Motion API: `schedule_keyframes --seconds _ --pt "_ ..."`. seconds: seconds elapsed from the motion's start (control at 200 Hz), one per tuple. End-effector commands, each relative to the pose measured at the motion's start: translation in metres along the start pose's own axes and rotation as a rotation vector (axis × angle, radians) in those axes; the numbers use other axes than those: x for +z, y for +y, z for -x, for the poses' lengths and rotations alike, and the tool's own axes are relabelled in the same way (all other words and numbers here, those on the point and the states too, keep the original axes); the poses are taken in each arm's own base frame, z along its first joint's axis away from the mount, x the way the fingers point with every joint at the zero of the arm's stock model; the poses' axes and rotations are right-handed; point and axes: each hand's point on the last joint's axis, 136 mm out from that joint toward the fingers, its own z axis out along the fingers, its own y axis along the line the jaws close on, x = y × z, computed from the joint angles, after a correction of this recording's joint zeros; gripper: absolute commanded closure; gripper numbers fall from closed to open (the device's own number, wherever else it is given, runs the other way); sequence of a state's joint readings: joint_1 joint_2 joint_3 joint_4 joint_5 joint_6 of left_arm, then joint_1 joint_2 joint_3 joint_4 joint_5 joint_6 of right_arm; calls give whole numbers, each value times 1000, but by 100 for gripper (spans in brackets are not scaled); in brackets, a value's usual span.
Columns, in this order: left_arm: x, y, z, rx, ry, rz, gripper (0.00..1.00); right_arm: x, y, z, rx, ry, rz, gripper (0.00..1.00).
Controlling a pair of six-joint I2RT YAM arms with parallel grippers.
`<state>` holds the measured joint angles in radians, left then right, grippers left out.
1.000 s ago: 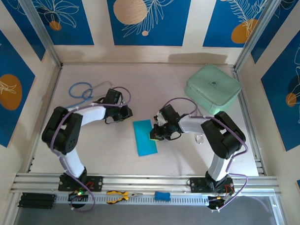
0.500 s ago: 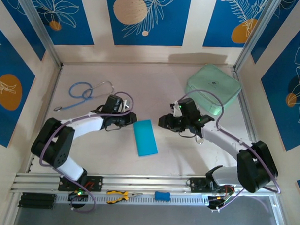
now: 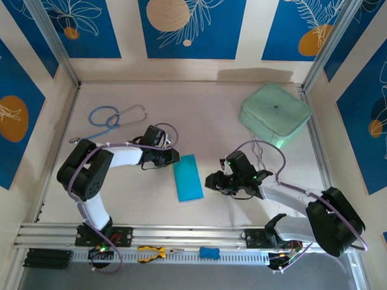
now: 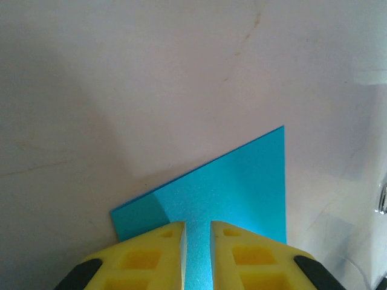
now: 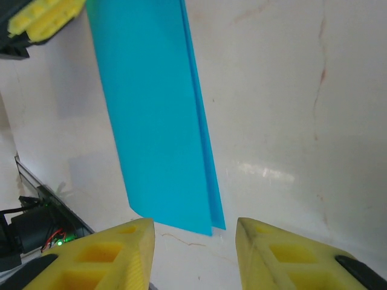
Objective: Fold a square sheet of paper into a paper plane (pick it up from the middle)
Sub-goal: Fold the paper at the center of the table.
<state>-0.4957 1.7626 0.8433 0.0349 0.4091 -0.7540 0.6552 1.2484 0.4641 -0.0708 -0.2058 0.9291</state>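
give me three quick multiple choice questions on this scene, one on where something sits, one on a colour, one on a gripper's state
1. Where on the table is the mint-green case?
A far right corner; B near left corner; C dead centre.
2. What colour is the folded sheet of paper?
A red; B cyan-blue; C white.
3. How does the right gripper stand?
A shut on the paper; B shut on nothing; C open, holding nothing.
Answers: 1 A, it lies at the back on the right; 2 B, bright blue from above and from both wrists; 3 C, a wide gap shows between its yellow pads.
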Motion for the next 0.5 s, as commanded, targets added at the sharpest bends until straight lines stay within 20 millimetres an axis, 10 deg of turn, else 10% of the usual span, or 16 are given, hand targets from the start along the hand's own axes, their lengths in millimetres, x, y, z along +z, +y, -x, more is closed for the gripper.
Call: schedule_keyframes --seconds 0.0,0.495 --pt "4 7 3 1 -14 12 81 6 17 -10 19 68 71 59" --pt "10 19 -7 -22 4 -18 81 22 35 -12 10 156 141 59"
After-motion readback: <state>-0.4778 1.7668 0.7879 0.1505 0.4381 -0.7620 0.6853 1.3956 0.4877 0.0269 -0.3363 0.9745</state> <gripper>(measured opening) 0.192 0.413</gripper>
